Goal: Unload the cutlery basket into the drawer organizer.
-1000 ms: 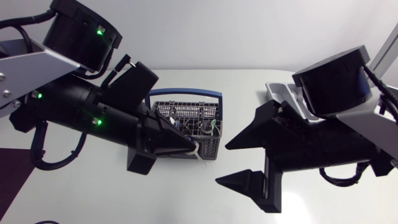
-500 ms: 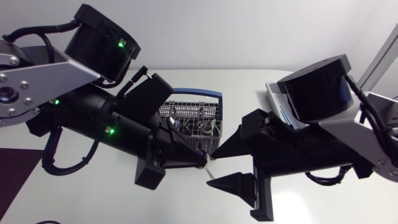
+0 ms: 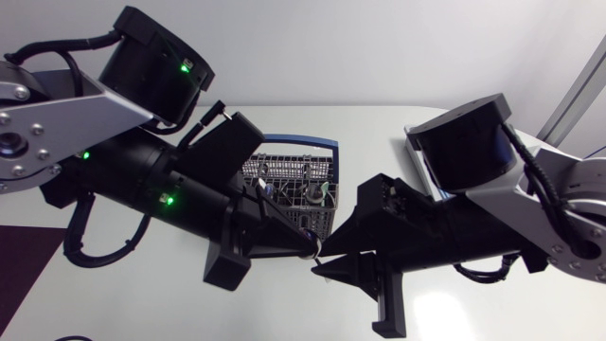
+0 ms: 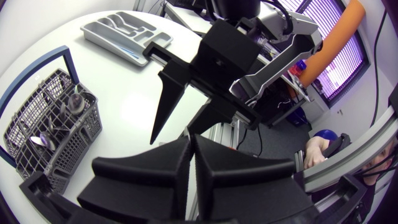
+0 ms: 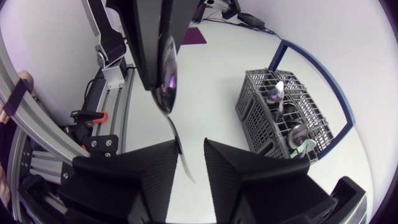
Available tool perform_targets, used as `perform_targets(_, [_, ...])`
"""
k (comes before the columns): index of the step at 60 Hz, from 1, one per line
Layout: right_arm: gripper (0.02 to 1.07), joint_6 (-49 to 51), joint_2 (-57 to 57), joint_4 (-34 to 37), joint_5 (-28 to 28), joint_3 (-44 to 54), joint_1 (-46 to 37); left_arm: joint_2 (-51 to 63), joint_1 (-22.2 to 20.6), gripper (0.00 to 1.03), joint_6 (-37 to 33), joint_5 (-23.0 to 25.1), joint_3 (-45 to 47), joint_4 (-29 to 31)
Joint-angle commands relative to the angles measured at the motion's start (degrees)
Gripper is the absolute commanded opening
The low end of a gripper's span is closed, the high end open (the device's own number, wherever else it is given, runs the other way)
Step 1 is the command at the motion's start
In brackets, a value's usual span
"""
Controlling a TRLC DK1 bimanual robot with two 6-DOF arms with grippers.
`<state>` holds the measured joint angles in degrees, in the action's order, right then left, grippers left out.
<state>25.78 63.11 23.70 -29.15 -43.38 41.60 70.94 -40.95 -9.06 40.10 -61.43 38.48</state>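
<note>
Left gripper has its jaws clamped on the spoon. The handle runs lengthwise into the gap of the right gripper, whose jaws stand apart. Handover looks next. Cutlery basket is at 12 o'clock from the spoon, drawer organizer at 2 o'clock.

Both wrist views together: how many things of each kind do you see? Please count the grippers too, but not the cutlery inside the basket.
Grippers: 2 (left gripper, right gripper)
Held spoon, in the left gripper: 1
Cutlery basket: 1
Drawer organizer: 1
Total: 5
</note>
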Motion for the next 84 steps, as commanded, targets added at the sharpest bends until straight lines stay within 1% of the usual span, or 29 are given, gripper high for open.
perform_targets(1, [0.19, 0.9, 0.9, -0.7, -1.0, 0.9, 0.6, 0.4, 0.3, 0.04, -0.6, 1.0, 0.7, -0.2])
perform_targets(4, [0.15, 0.8, 0.9, -0.5, -1.6, 0.8, 0.6, 0.3, 0.3, 0.04, -0.6, 1.0, 0.8, -0.2])
perform_targets(11, [0.09, 0.4, 1.0, -0.3, -2.1, 0.4, 0.6, 0.3, 0.3, 0.04, -0.6, 1.0, 1.0, -0.2])
perform_targets(30, [0.08, 0.0, 0.0, 0.3, -1.7, 0.2, 0.8, 0.1, 0.7, 0.05, -0.7, 1.0, 1.3, -0.2])
perform_targets(31, [0.08, 0.0, -0.1, 0.3, -1.7, 0.2, 0.8, 0.1, 0.7, 0.06, -0.7, 1.0, 1.3, -0.2])
perform_targets(32, [0.08, 0.0, -0.2, 0.3, -1.7, 0.2, 0.8, 0.0, 0.8, 0.11, -0.7, 1.0, 1.3, -0.2])
perform_targets(34, [0.08, 0.0, -0.2, 0.3, -1.7, 0.2, 0.8, -0.1, 0.9, 0.18, -0.7, 1.0, 1.3, -0.2])
perform_targets(35, [0.08, 0.0, -0.2, 0.3, -1.7, 0.2, 0.8, -0.1, 0.9, 0.19, -0.7, 1.0, 1.3, -0.2])
perform_targets(37, [0.08, -0.1, -0.2, 0.3, -1.7, 0.3, 0.6, -0.2, 1.0, 0.26, -0.7, 1.0, 1.2, -0.2])
perform_targets(40, [0.08, -0.1, -0.3, 0.4, -1.7, 0.3, 0.5, -0.3, 1.1, 0.33, -0.7, 1.0, 1.1, -0.2])
perform_targets(44, [0.08, -0.3, -0.4, 0.4, -1.7, 0.5, -0.1, -0.4, 1.2, 0.49, -0.7, 1.0, 0.9, 0.0])
perform_targets(47, [0.08, -0.3, -0.8, 0.5, -1.7, 0.6, -0.8, -0.4, 2.0, 0.53, -0.8, 0.9, 0.5, 0.5])
perform_targets(50, [0.08, -0.2, -1.2, 0.6, -1.6, 0.8, -1.4, -0.4, 3.1, 0.56, -0.9, 0.9, 0.2, 0.8])
perform_targets(57, [0.08, 0.1, -2.4, 1.5, -1.5, 1.4, -2.8, -0.3, 6.8, 0.58, -1.1, 0.7, -0.4, 1.4])
perform_targets(60, [0.08, 0.1, -2.9, 1.7, -1.4, 1.7, -3.4, -0.3, 8.1, 0.61, -1.4, 0.4, -0.9, 2.0])
perform_targets(64, [0.08, 0.3, -3.3, 2.1, -1.4, 2.2, -4.4, -0.3, 9.5, 0.62, -1.6, -0.4, -1.5, 2.4])
perform_targets(67, [0.08, 0.6, -3.9, 2.6, -1.4, 2.4, -5.6, -0.2, 10.4, 0.63, -1.5, -2.7, -2.3, 2.5])
perform_targets(73, [0.08, 1.5, -5.1, 3.6, -1.4, 3.0, -7.8, 0.3, 10.6, 0.69, -1.0, -7.2, -3.3, 2.4])
perform_targets(80, [0.08, 4.5, -6.3, 5.9, -1.3, 3.7, -11.6, 1.9, 11.1, 0.70, -0.1, -10.3, -4.2, 2.2])
perform_targets(84, [0.08, 7.3, -7.0, 7.2, -1.3, 4.3, -14.7, 2.8, 11.5, 0.70, 0.5, -12.9, -4.5, 2.0])
